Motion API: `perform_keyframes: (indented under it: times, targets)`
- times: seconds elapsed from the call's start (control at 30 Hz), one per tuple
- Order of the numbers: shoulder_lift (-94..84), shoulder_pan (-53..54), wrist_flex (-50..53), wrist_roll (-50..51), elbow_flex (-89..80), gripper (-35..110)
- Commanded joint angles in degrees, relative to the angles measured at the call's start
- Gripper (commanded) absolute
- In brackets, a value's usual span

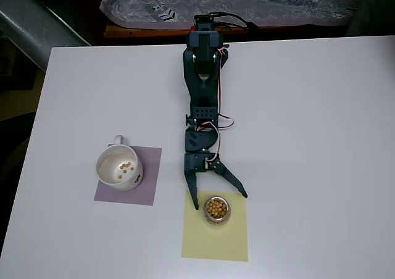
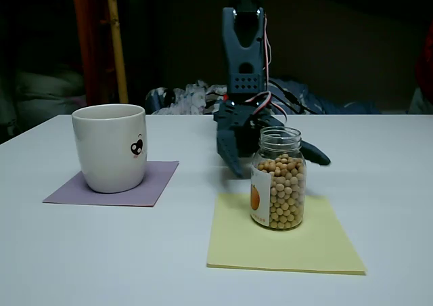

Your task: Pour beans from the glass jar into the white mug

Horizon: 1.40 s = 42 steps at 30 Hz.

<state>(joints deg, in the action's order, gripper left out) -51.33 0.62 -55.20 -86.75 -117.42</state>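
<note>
The glass jar (image 1: 216, 210) (image 2: 278, 179) stands upright on a yellow mat (image 1: 215, 226) (image 2: 284, 235), filled most of the way with tan beans (image 2: 284, 191). Its white label with an orange mark faces left in the fixed view. The white mug (image 1: 119, 167) (image 2: 110, 147) sits on a purple mat (image 1: 129, 174) (image 2: 115, 184) to the left, with a few beans (image 1: 125, 166) on its bottom. My dark gripper (image 1: 221, 200) (image 2: 274, 167) is open just behind the jar, its fingers spread on either side and apart from the glass.
The arm's body (image 1: 203, 94) reaches from the table's far edge toward the jar. A patterned cloth (image 1: 234, 1) lies beyond the far edge. White tabletop (image 1: 321, 137) spreads to the right of the arm and in front of both mats.
</note>
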Motion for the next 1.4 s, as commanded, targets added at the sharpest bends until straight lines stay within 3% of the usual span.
perform_keyframes:
  times: [0.0,0.5,0.8,1.37]
  targets:
    - [0.4,-0.1,-1.5,-0.4,3.3,50]
    - [11.8,1.6,1.0,1.8,18.1,47]
    - [10.5,1.1,1.7,3.7,18.5,30]
    - [-15.5,2.1,4.4,23.4,-1.5,9]
